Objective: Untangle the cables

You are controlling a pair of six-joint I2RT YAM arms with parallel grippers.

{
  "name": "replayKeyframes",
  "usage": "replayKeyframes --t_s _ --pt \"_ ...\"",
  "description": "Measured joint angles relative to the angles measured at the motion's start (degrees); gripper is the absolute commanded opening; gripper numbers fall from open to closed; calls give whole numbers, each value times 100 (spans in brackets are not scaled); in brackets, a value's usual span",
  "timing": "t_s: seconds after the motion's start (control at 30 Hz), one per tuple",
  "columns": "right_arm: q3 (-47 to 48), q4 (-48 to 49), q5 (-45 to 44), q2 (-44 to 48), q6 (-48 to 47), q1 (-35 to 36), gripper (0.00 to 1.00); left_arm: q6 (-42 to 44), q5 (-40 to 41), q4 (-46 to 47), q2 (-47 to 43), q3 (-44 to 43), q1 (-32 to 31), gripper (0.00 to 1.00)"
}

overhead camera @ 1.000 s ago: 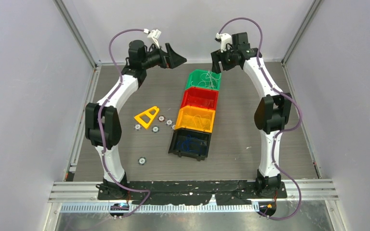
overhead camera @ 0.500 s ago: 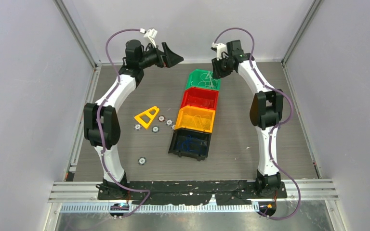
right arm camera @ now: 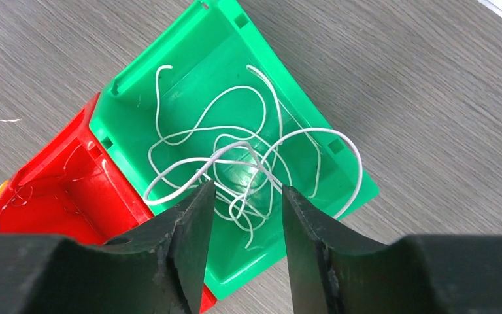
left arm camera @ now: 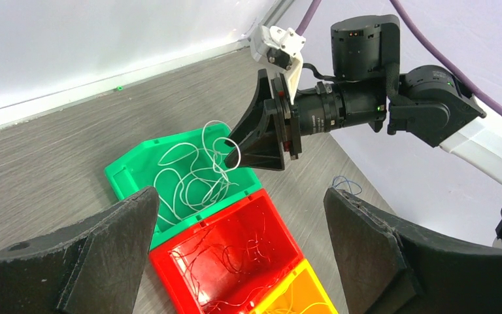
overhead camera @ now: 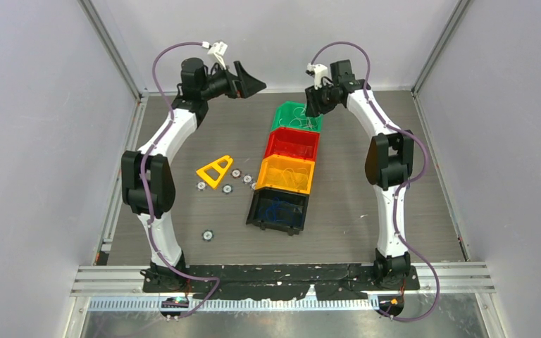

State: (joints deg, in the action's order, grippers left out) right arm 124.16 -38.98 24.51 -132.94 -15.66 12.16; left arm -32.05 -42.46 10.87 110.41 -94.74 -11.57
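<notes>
Thin white cables lie in a loose tangle in the green bin, the far bin of a row. My right gripper hangs just above this tangle, its jaws partly open with white strands showing between the tips. In the left wrist view a white loop sits at the right gripper's tip. My left gripper is wide open and empty, raised to the left of the green bin. Red cables lie in the red bin. Blue cables lie in the black bin.
A yellow bin holding yellow strands sits between the red and black bins. A loose blue strand lies on the table right of the bins. A yellow triangle and several small discs lie to the left. Walls enclose the table.
My right gripper has moved left and down to just over the green bin's white cables. My left gripper has shifted slightly left and back.
</notes>
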Motion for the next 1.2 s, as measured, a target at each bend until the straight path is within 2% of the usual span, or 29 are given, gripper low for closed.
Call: replayKeyframes --t_s 0.37,0.73,0.87,1.0,1.2 --pt "227 118 -448 -199 -92 223 23 -55 -17 0 0 0 63 99" --pt "649 -286 -1117 -922 -210 437 19 -247 -7 4 0 0 223 100" --pt "1204 -643 -1311 -1152 -439 632 17 -358 -2 15 0 0 258 100" --pt "1335 -800 -1364 -1241 -688 820 24 -400 -2 48 0 0 302 100" --pt "935 -577 -1196 -1067 -962 916 39 -446 -7 129 0 0 341 100"
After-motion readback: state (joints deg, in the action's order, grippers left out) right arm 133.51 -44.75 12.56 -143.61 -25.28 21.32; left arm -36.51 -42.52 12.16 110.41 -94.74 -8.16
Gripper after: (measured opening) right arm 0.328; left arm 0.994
